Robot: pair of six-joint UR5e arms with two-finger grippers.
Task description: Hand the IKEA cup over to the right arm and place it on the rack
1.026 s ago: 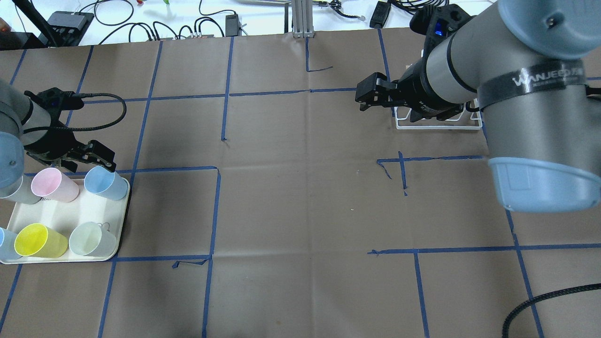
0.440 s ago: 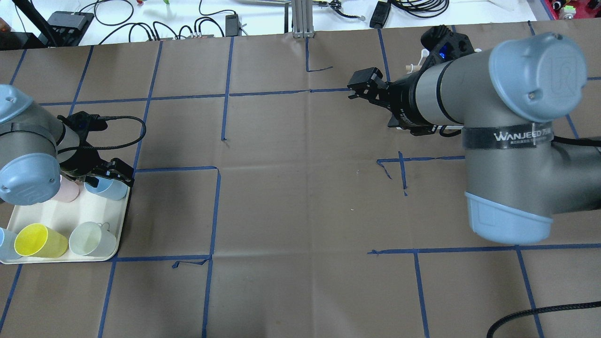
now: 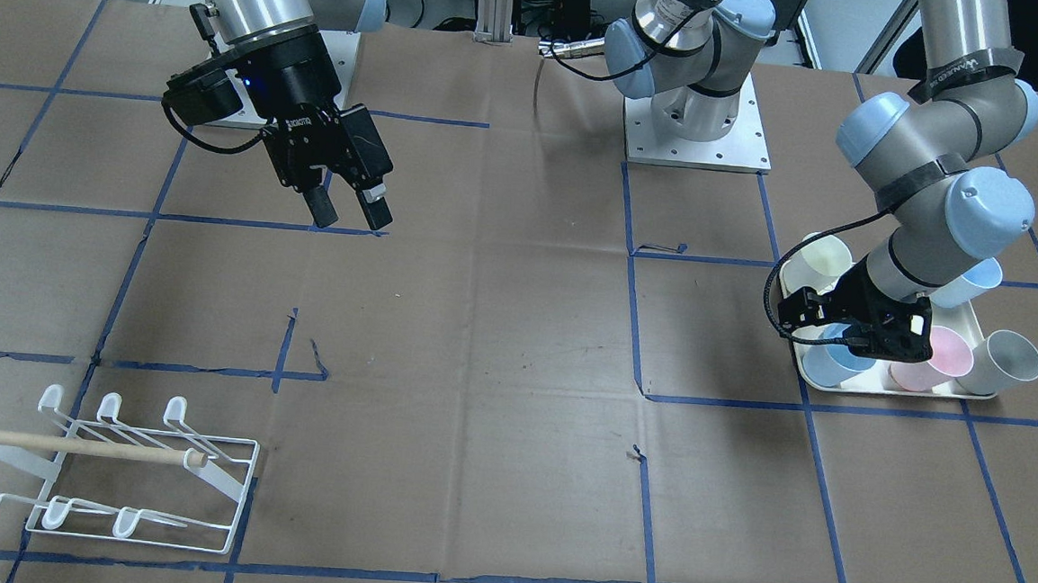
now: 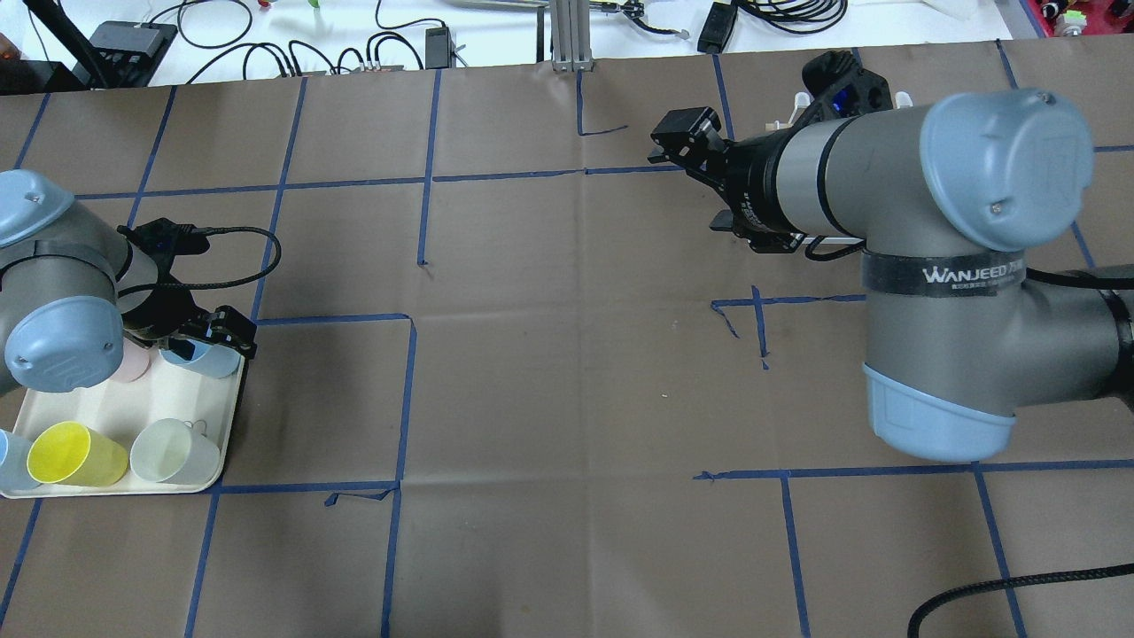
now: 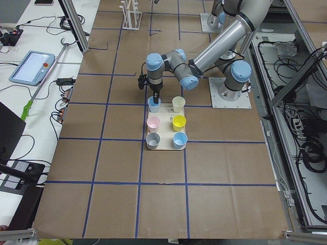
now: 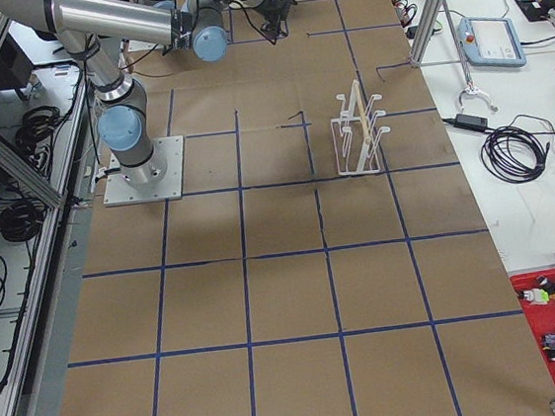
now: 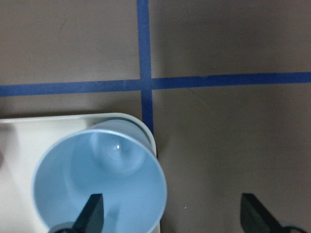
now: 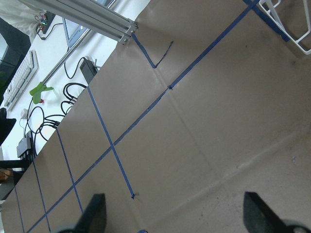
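A light blue cup (image 7: 99,179) stands upright at a corner of the cream tray (image 4: 115,416). My left gripper (image 7: 171,208) is open and low over it, with one finger inside the cup and the other outside its wall. It also shows in the front view (image 3: 850,334) and the overhead view (image 4: 217,341). My right gripper (image 3: 350,216) is open and empty, held above the table well away from the cup. The white wire rack (image 3: 138,476) with its wooden dowel stands at the table's right end. In the overhead view it is mostly hidden behind my right arm.
The tray also holds a pink cup (image 3: 925,357), a grey cup (image 3: 1006,362), a cream cup (image 3: 823,256), a yellow cup (image 4: 66,454) and another blue cup (image 3: 970,283). Brown paper with blue tape lines covers the table. Cables lie along the far edge (image 4: 266,44).
My left gripper has moved down onto the light blue cup. My right arm has swung and its gripper has shifted a little farther from the robot.
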